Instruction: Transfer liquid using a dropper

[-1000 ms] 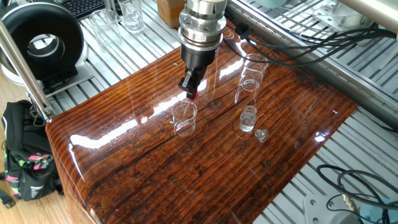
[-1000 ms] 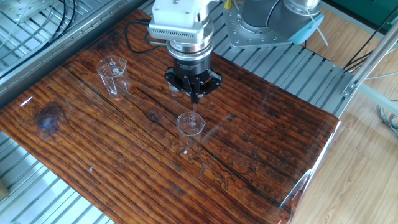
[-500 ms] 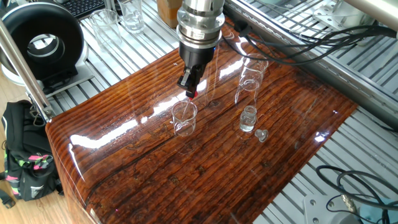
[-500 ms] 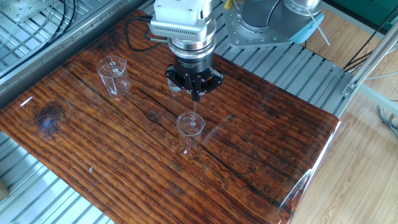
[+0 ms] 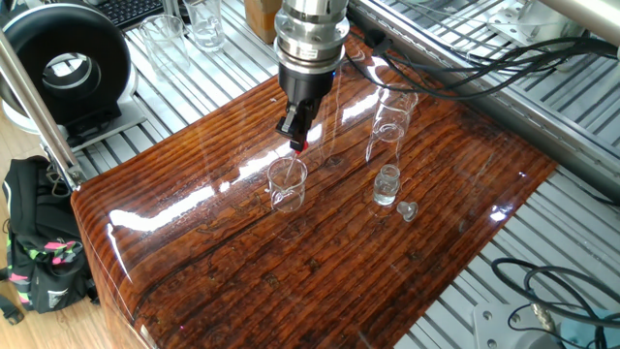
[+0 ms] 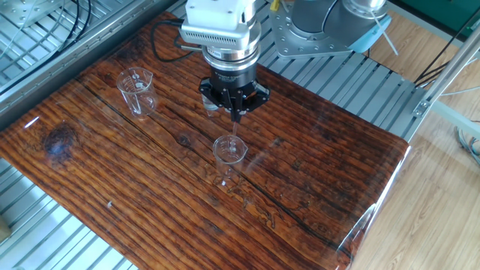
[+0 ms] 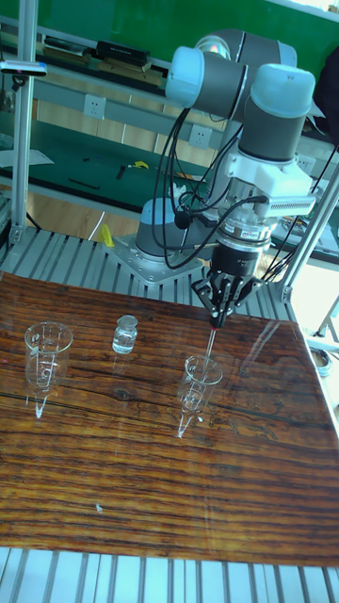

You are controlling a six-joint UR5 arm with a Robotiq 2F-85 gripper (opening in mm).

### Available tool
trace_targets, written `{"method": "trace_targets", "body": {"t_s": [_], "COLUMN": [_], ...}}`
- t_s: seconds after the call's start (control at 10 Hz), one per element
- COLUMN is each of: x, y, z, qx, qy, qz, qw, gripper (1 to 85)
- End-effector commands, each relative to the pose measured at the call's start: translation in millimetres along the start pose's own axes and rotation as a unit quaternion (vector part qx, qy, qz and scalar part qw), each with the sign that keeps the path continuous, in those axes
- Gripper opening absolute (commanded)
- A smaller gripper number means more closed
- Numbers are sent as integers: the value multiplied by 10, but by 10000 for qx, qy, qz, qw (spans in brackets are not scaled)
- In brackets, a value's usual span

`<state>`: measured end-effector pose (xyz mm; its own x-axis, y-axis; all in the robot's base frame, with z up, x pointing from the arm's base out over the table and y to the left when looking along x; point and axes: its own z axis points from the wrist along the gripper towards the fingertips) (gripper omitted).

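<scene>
Currently the gripper [image 5: 298, 136] pinches the dropper [image 7: 211, 347] by its red bulb at frame centre, the tube hanging into the small beaker [image 5: 287, 183]. Risk, in my judgement: sideways drift would knock the tube against the rim, tipping the beaker or snapping the glass.

Tool [image 5: 295, 139] pinches dropper [image 5: 298, 147] red bulb, tube hanging over small beaker [image 5: 287, 183] on table [image 5: 320, 252]

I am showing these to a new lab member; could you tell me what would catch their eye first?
The gripper hangs over the middle of the glossy wooden table, pinching the dropper, whose tip points down into a small glass beaker. A second beaker stands towards one end, with a small glass bottle between.
</scene>
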<state>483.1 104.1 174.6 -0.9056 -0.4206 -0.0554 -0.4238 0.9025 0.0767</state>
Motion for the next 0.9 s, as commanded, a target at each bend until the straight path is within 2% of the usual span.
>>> {"method": "trace_targets", "body": {"t_s": [0.0, 0.4, 0.8], "x": [-39, -25, -28], "y": [32, 18, 15], "z": [12, 32, 198], "qx": [-100, -96, -164], "qy": [-45, -35, -109], "qz": [8, -8, 33], "qw": [9999, 9999, 9998], "gripper": [20, 20, 20]}}
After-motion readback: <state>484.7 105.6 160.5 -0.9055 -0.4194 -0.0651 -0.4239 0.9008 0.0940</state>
